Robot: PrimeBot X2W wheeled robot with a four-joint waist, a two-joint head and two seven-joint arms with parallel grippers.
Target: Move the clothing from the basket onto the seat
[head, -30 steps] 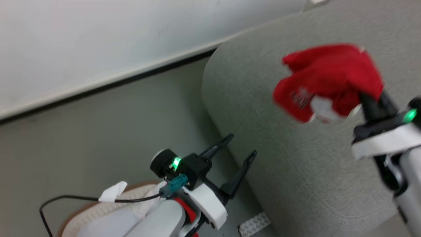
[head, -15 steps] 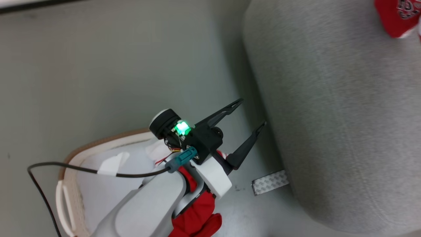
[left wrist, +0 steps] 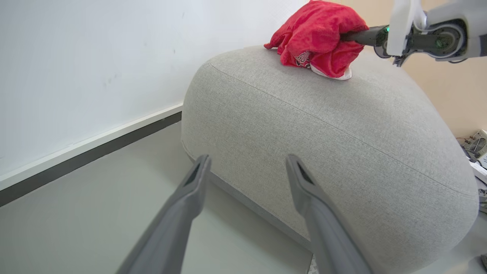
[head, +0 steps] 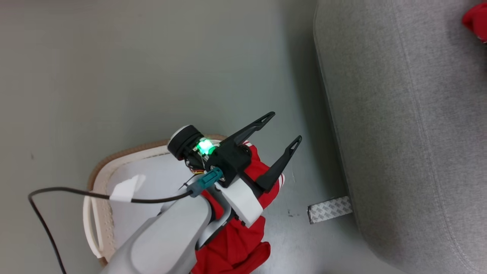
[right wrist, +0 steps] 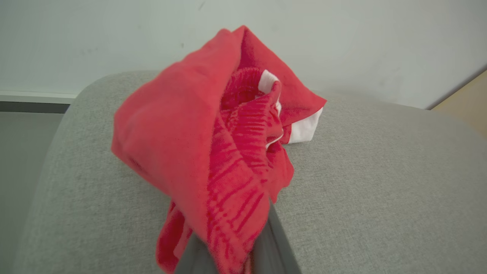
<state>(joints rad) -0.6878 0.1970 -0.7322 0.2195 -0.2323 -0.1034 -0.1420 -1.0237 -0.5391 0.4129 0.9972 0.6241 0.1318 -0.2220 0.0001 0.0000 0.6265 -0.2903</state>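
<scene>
Lower centre of the head view: left gripper [head: 285,127], long dark fingers spread wide with nothing between them, poised above the basket [head: 99,182] at lower left, cream-walled with a tan rim. Beneath that arm, red garments [head: 236,243] with white striped trim, heaped at the basket's right side and partly hidden by the pale forearm. Down the right side of the same view, the grey seat [head: 411,133], apart from the basket across a band of floor, with a patterned grey strip [head: 329,209] on the floor at its foot. Upper right of the left wrist view: right gripper [left wrist: 361,36] clenched on a red bundle [left wrist: 315,36] with a white patch and dark lettering, fingertips buried in the cloth, bundle's lower edge apparently touching the seat's top near its far end. Mid-frame in the right wrist view, the same bundle draped over the two fingers rising from the bottom edge, grey upholstery below and to both sides of it, pale wall behind its top.
</scene>
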